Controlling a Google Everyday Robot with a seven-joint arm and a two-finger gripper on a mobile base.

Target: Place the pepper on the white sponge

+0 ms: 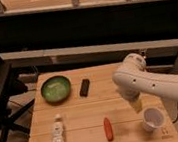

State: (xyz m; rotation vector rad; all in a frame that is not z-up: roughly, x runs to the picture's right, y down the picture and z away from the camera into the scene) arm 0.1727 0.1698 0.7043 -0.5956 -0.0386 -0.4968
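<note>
1. The gripper (pixel 135 103) hangs from the bent white arm (pixel 134 81), pointing down over the tabletop (pixel 80 118). It sits up and to picture-right of the pepper, near it but not touching.
2. Can't tell whether the gripper is open or closed. Nothing shows as held.
3. The pepper (pixel 108 128) lies flat on the tabletop near the front edge. It is loose, with its long axis running roughly front to back.
4. Key relation: from the gripper, the pepper lies picture-left and toward the front edge. My read is that the next move is a short shift that way plus a descent, closing across the pepper's narrow width.
5. A white cup (pixel 152 118) is picture-right of the pepper, with the gripper above the gap between them. It is a bump risk.
6. A pale bottle-like package (pixel 58 138) is well picture-left of the pepper.
7. A black block (pixel 85 87) and a green bowl (pixel 55 88) are behind the pepper, further back and to picture-left.
8. The white sponge is not visible. It is likely hidden behind the arm, back and picture-right of the pepper.
</note>
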